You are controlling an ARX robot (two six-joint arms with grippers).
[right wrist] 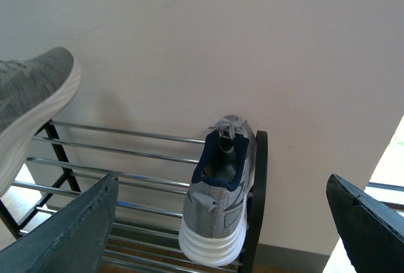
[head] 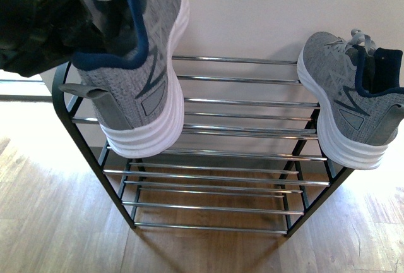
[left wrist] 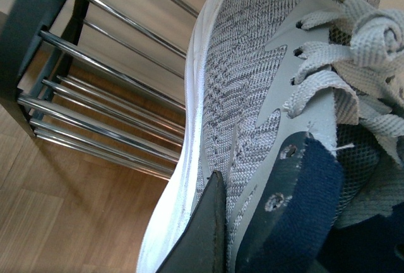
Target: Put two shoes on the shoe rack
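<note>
Shoe (head: 350, 105) seemingly atop rack (head: 246, 60), right end

The front view sits high on the robot's body and looks steeply down over the shoe rack (head: 252, 103) to the floor (head: 57, 222), with the wall (head: 252, 7) behind it. The left wrist view is very near the held shoe (left wrist: 240, 96), looking along its side to the rack's bars and the floor beyond. The right wrist view is set back and faces the wall almost level, past the right end effector (right wrist: 221, 180), whose fingers (right wrist: 69, 235) frame the picture. With the front view it shares the racked shoe (right wrist: 221, 210) at the rack's right end and the held shoe. All three views show the rack's chrome bars.
</note>
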